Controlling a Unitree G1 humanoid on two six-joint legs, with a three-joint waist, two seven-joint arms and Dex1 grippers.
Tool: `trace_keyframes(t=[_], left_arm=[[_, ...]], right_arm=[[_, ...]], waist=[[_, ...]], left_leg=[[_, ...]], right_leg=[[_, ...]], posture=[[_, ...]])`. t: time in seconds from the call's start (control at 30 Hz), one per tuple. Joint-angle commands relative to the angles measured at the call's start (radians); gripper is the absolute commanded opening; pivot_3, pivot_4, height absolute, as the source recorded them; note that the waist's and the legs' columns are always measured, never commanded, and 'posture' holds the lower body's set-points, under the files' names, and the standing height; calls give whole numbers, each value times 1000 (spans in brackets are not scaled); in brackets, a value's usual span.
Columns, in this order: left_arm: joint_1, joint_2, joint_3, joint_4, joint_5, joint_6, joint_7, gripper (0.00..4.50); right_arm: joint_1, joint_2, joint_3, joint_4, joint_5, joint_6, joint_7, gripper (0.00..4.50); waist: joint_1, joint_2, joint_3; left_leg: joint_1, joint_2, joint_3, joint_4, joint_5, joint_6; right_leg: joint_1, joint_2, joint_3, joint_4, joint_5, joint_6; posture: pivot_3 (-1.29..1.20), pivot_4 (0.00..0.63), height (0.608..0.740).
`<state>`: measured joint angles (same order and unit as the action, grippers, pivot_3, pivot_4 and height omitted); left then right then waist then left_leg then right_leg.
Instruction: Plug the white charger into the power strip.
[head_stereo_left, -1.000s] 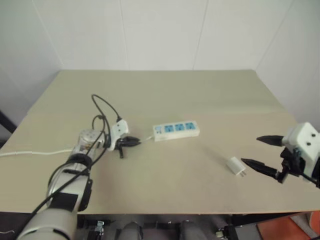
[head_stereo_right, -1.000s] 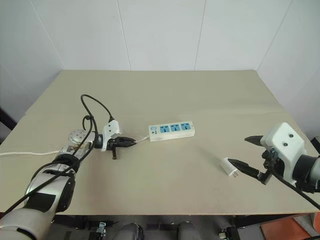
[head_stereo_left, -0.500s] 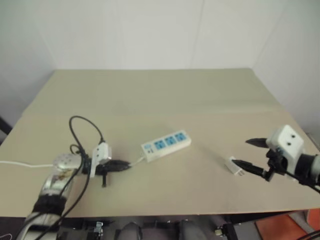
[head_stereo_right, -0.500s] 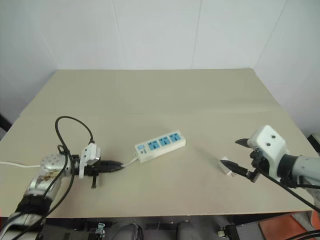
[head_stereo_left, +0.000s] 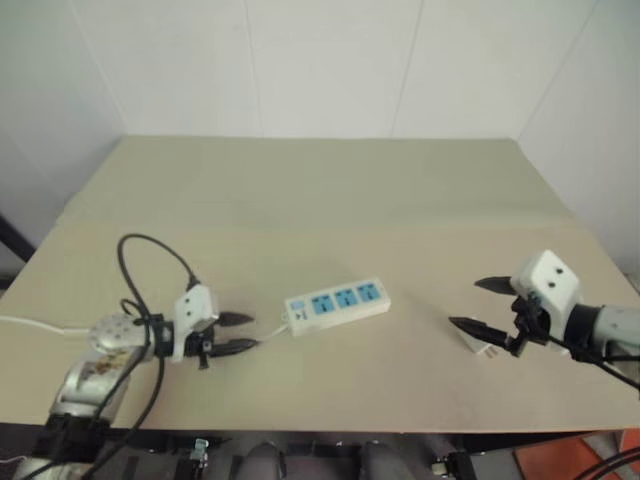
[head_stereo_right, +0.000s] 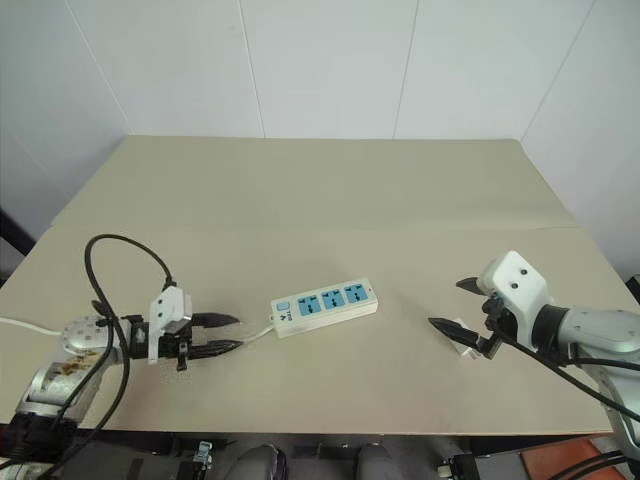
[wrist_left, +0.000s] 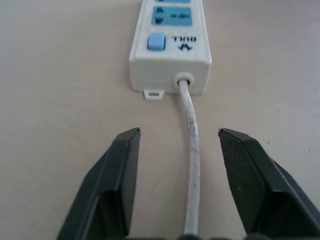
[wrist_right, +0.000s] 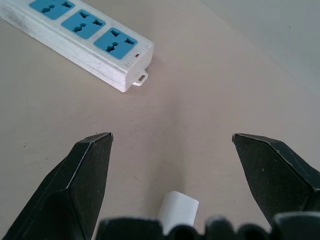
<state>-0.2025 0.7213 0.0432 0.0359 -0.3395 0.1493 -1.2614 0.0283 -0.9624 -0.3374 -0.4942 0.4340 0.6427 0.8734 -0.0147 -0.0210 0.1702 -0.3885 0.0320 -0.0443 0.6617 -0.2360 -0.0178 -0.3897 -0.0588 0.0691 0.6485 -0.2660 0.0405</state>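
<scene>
Where the beige tabletop (head_stereo_left: 330, 200) lies bare, item one: long white plastic power strip (head_stereo_left: 337, 302), three blue socket faces, blue switch at its 9 o'clock end, thin white cord (wrist_left: 192, 165) running between my left gripper's (head_stereo_left: 242, 333) parted, empty fingers. Item two: small white cube charger (head_stereo_right: 461, 342), at 3 o'clock of the strip, between my right gripper's (head_stereo_right: 452, 305) wide-spread fingers, ungrasped.

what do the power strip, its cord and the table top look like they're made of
Power strip: looks like hard white plastic, smooth with a slight sheen and moulded edges; blue socket faces, likely plastic too.
Cord: seemingly rubbery or vinyl sheathing, matt white, slightly scuffed and bending softly.
Table top: probably laminate or painted board, matt beige, faintly speckled, with no visible grain.
</scene>
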Motion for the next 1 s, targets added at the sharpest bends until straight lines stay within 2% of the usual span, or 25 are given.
trace_keyframes(t=[0.03,0.1,0.13,0.33,0.5,0.63,0.77,1.0], left_arm=[[-41,-14,44,46,-62,-86,-58,3671],[-59,-25,34,81,-68,-122,-92,4342],[-70,-47,30,105,-66,-155,-91,4460],[-133,-156,15,247,-72,-292,-139,4460],[-219,-248,9,449,-16,-453,-107,4460],[-260,-307,-8,554,-17,-500,-149,4460],[-291,-337,-28,609,-10,-515,-184,4460],[-321,-373,-50,724,65,-606,-130,4460]], right_arm=[[27,1,-72,-48,5,-11,-10,4500],[43,5,-87,-59,9,-7,-16,4500],[53,10,-93,-66,9,-7,-19,4500],[84,23,-112,-88,2,-10,-32,4500],[89,23,-111,-100,0,-10,-44,4500],[93,24,-119,-114,1,-2,-54,4500],[106,23,-129,-125,1,3,-61,4500],[134,22,-152,-150,-12,9,-68,4500]], waist=[[1,0,0],[0,0,0],[0,0,0],[0,0,0],[0,0,0],[-1,0,0],[-1,0,0],[0,-1,0]], left_leg=[[0,0,0,0,0,0],[0,0,0,0,0,0],[0,0,0,0,0,0],[0,0,0,0,0,0],[0,0,0,0,0,0],[-1,-1,0,0,0,0],[-1,-1,0,0,0,0],[-1,-1,0,0,0,0]], right_leg=[[0,0,0,0,0,0],[0,0,0,0,0,0],[0,0,0,0,0,0],[0,0,0,0,0,0],[1,0,0,0,0,0],[0,0,0,-1,1,0],[0,0,0,-1,1,0],[1,0,0,-1,1,0]], posture=[[0,150,740],[0,150,740],[0,150,740],[0,150,740],[0,150,740],[0,150,740],[0,150,740],[0,150,740]])
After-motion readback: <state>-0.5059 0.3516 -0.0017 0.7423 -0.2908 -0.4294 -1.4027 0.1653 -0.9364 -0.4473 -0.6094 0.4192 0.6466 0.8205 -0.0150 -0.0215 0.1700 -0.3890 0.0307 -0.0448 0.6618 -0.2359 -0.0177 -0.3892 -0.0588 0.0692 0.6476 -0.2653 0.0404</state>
